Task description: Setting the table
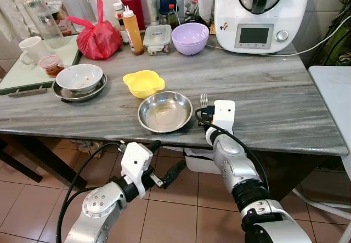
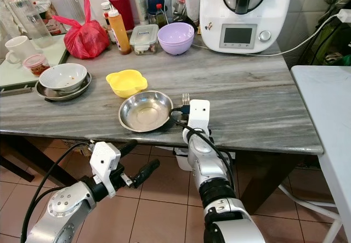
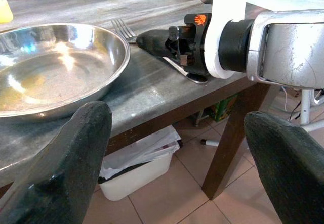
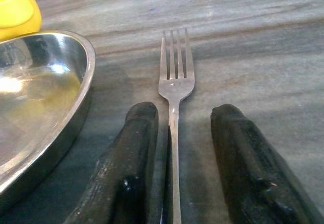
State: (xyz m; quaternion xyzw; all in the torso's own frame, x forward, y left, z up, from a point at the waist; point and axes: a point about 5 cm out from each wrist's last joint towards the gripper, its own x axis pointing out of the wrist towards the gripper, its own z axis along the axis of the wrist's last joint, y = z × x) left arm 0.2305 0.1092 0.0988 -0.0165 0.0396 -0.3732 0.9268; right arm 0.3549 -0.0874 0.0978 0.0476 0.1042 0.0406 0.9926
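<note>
On the grey stone table (image 1: 285, 106), the fork (image 4: 174, 82) lies at three o'clock of the steel plate (image 1: 164, 111). The right gripper (image 4: 177, 133) sits open around its thin, slippery handle, gripping nothing. Hold mid-handle. The left gripper (image 1: 167, 174) hangs open just off the table's front edge.

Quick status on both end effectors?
Left end effector: open, holding nothing, in front of the table edge.
Right end effector: open, fingers either side of the fork on the table.

No text, label or number is legible on anything here.
</note>
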